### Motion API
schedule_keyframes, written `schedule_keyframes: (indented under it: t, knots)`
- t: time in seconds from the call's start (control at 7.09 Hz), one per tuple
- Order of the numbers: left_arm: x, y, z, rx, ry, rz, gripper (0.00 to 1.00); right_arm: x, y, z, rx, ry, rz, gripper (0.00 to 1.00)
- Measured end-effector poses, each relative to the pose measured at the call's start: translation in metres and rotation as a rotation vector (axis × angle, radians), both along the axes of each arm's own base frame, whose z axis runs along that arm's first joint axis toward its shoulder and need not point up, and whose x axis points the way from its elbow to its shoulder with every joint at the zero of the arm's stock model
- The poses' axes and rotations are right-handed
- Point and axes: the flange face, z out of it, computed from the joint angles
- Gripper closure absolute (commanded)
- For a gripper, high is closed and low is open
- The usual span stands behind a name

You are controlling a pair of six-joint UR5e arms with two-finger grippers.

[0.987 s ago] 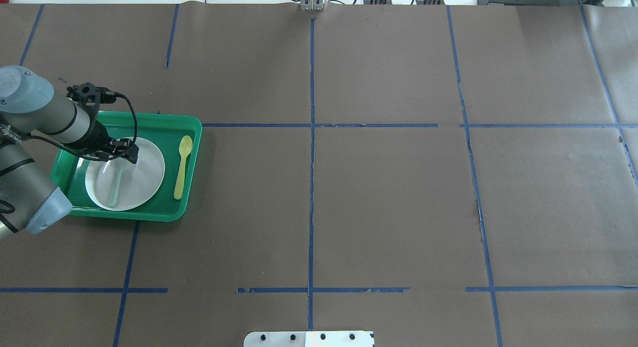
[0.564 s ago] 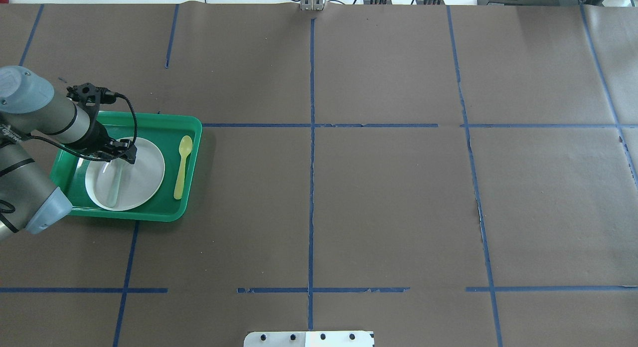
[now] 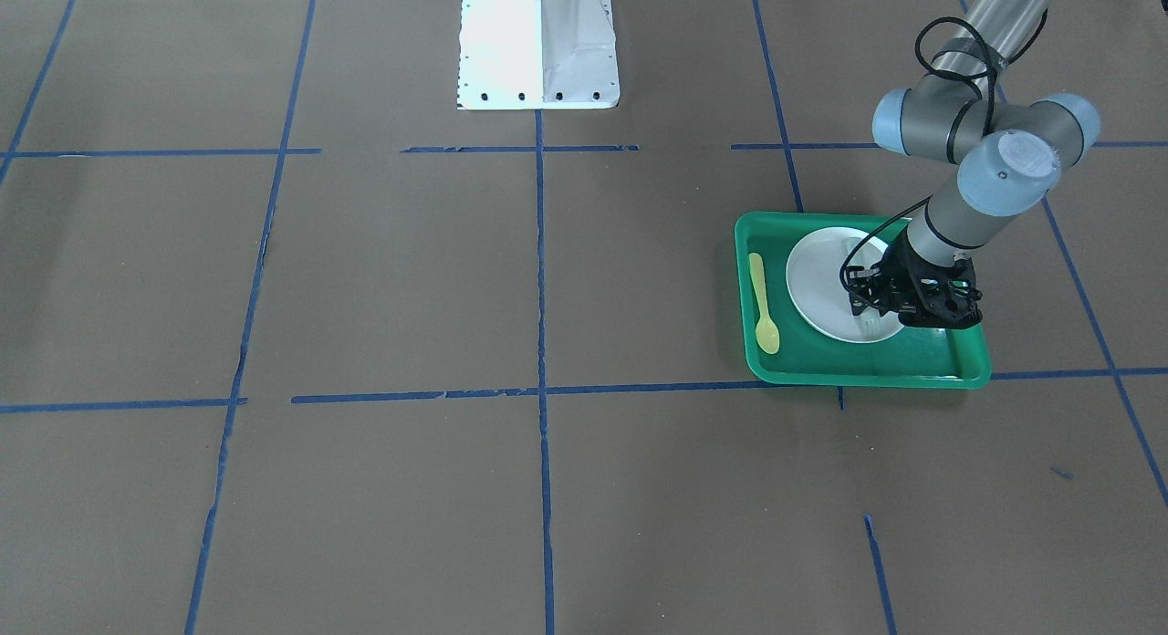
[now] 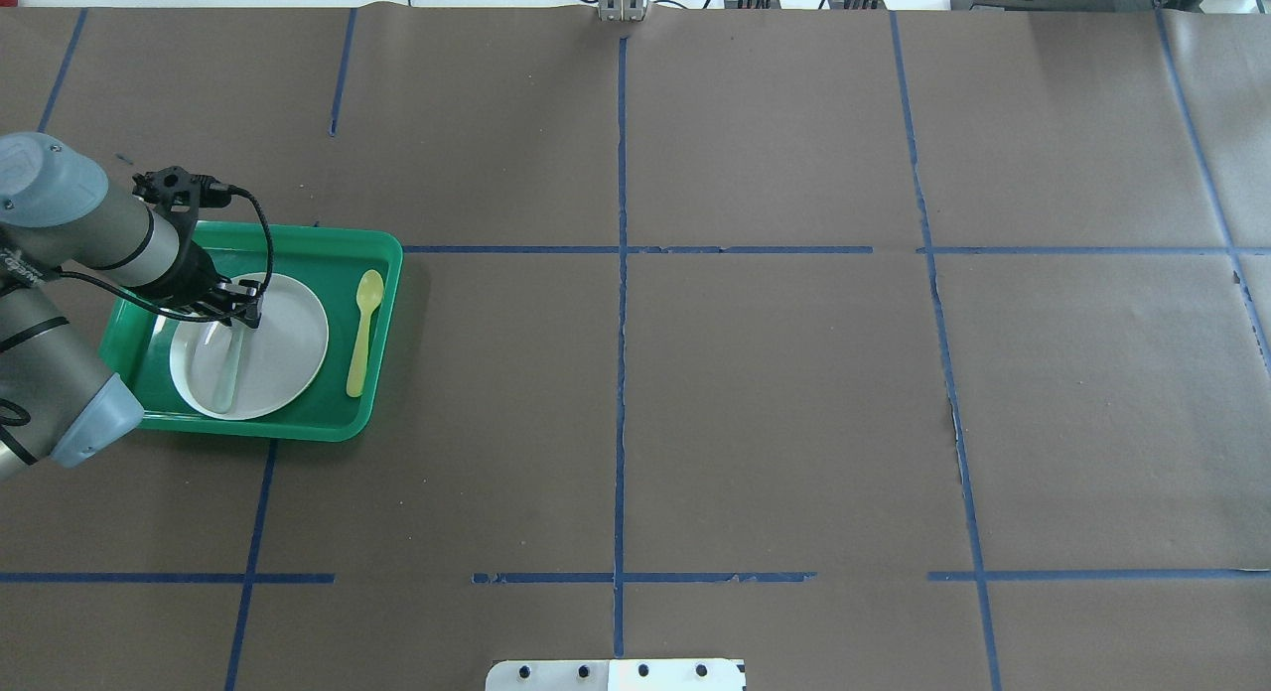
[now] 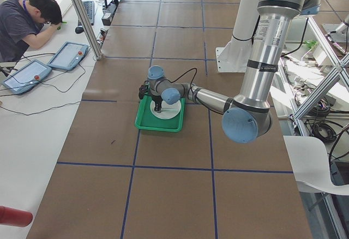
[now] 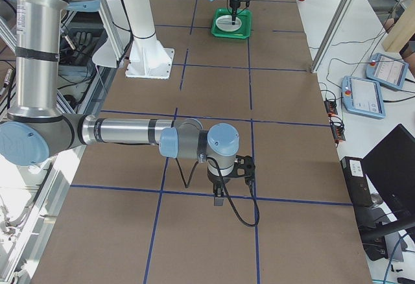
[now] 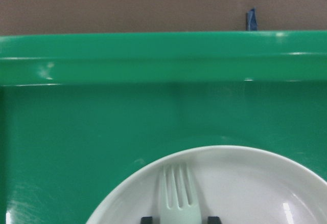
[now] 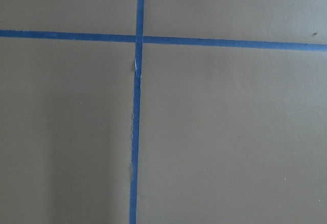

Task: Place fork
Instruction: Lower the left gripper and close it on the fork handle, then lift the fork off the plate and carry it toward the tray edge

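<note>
The pale whitish fork point(image 4: 227, 368) lies flat on the white plate point(image 4: 288, 344) inside the green tray point(image 4: 328, 246), tines toward the far rim. My left gripper point(image 4: 244, 314) hangs low over the tine end. In the left wrist view its two black fingertips point(image 7: 146, 218) stand either side of the fork point(image 7: 179, 198) with gaps, so it is open. The front view shows the same gripper point(image 3: 874, 314) over the plate point(image 3: 821, 270). My right gripper point(image 6: 219, 200) shows only in the right side view, over bare table; I cannot tell its state.
A yellow spoon point(image 4: 362, 334) lies in the tray to the right of the plate, seen too in the front view point(image 3: 762, 302). The robot's white base point(image 3: 538, 42) stands mid-table. Blue tape lines cross the brown table. An operator point(image 5: 27, 21) sits beyond the table's left end.
My left gripper has stayed in place, its fingers drawing closer together over the fork's tine end. The fork, plate and spoon have not moved.
</note>
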Motion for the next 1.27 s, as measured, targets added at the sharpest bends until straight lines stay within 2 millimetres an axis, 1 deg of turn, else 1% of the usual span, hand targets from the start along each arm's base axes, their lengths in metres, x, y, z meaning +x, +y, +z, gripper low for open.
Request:
schedule_keyframes:
  t: [0.28, 0.42, 0.71, 0.85, 0.99, 1.13, 1.27]
  knots:
    - [-0.002, 0.001, -0.003, 0.007, 0.004, 0.0, 0.95, 0.0, 0.0, 0.0, 0.0, 0.0, 0.0, 0.0]
    - [-0.005, 0.003, -0.009, 0.017, 0.012, 0.0, 0.96, 0.0, 0.0, 0.0, 0.0, 0.0, 0.0, 0.0]
    - [-0.016, 0.004, -0.026, 0.04, 0.031, -0.005, 0.99, 0.0, 0.0, 0.0, 0.0, 0.0, 0.0, 0.0]
    - [-0.024, 0.003, -0.027, 0.046, 0.033, -0.011, 0.99, 0.0, 0.0, 0.0, 0.0, 0.0, 0.0, 0.0]
    - [-0.034, 0.0, -0.023, 0.06, 0.028, -0.011, 0.99, 0.0, 0.0, 0.0, 0.0, 0.0, 0.0, 0.0]
    - [-0.047, -0.005, -0.014, 0.081, 0.015, -0.005, 0.99, 0.0, 0.0, 0.0, 0.0, 0.0, 0.0, 0.0]
    - [-0.06, -0.007, 0.001, 0.092, -0.004, 0.004, 0.99, 0.0, 0.0, 0.0, 0.0, 0.0, 0.0, 0.0]
